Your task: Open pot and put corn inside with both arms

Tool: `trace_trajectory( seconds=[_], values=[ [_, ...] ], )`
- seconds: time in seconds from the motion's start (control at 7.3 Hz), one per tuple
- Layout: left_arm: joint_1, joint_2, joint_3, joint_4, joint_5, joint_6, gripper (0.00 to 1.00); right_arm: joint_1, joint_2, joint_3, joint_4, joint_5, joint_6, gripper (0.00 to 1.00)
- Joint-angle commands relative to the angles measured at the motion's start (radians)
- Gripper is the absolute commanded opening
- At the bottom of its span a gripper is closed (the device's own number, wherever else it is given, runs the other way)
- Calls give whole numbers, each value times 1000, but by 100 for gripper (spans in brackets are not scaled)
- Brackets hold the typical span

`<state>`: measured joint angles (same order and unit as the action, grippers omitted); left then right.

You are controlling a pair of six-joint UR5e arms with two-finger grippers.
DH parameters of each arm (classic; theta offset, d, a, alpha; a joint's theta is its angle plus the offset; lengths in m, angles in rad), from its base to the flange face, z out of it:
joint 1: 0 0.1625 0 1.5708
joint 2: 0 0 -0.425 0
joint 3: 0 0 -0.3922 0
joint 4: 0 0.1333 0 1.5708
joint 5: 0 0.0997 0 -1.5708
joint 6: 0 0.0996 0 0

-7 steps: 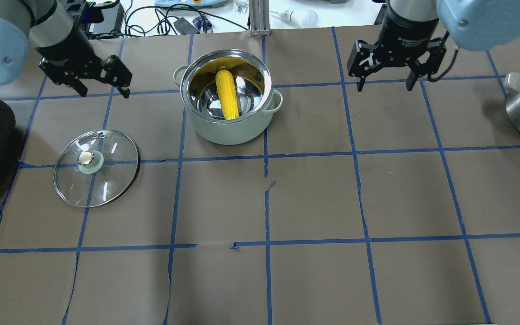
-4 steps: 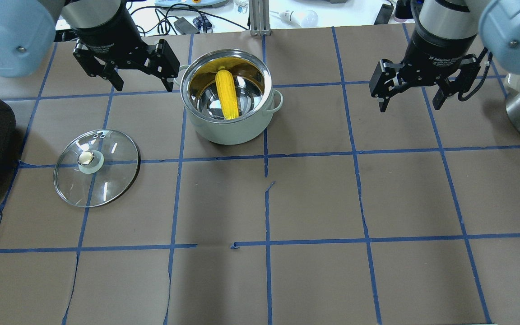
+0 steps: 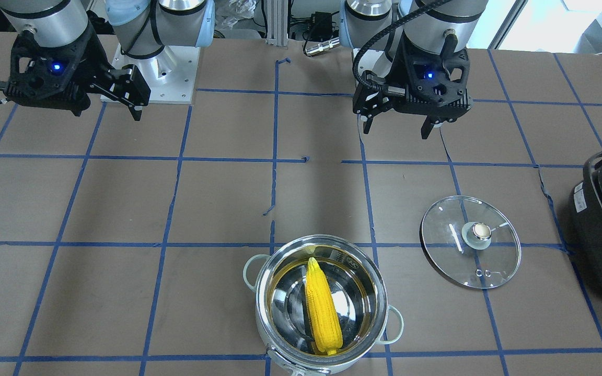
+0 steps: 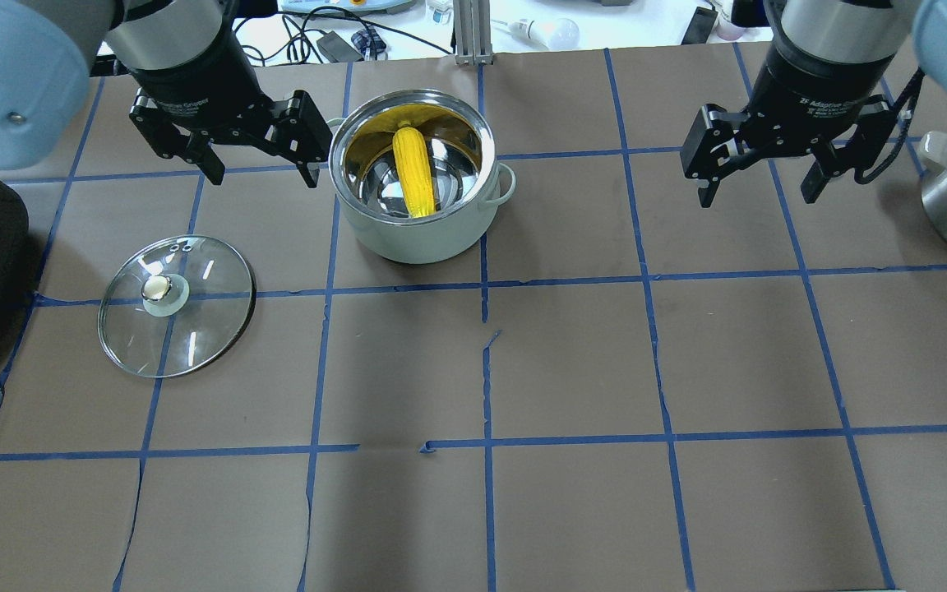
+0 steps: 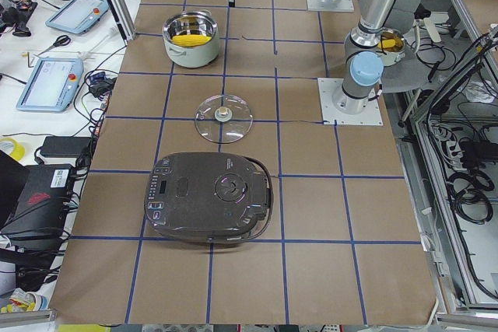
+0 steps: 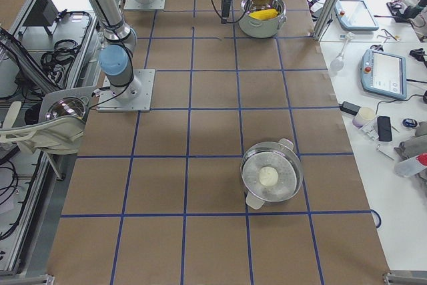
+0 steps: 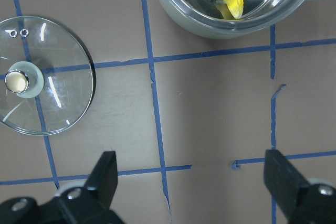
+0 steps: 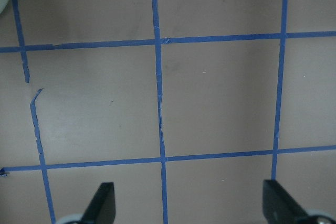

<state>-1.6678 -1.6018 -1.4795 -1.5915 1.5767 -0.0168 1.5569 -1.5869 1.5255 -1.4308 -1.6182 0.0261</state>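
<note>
- Step in hand: judging by how things lie, the job looks finished. The pot [image 4: 408,242] is open, the corn [image 4: 413,168] is inside it, and the lid [image 4: 194,329] lies flat on the tabletop [image 4: 572,362], knob up.
- Left pincer [image 4: 263,177]: fingers wide apart and holding nothing, hanging above the tabletop. The pot stands well below and apart from it, on the side toward the right pincer. They do not touch.
- Right pincer [image 4: 755,197]: also spread and empty. The pot is well apart from it, off toward the left pincer, and its wrist view shows only bare tabletop between the fingers.
- The lid sits on the far side of the left pincer and slightly outward, apart from the pot.
- Corn's axis: it runs roughly from the robot's side of the pot to the far side, only slightly skewed. The pointed tip faces the robot and lies low on the pot's floor. The blunt end leans up against the far wall, so the cob is tilted, not flat.
- Next move, as I judge it: little is left beyond parking both arms. The left pincer has open room, and so has the right.
</note>
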Motion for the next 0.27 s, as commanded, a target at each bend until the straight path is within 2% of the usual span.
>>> trace_trajectory(
  seconds=[0.0,0.14],
  values=[
    [3,11,-4,-2,2,0,100,-1,2,1,3,-12,0,100],
    [5,13,-4,-2,3,0,100,0,2,-1,-2,-9,0,100]
  ],
)
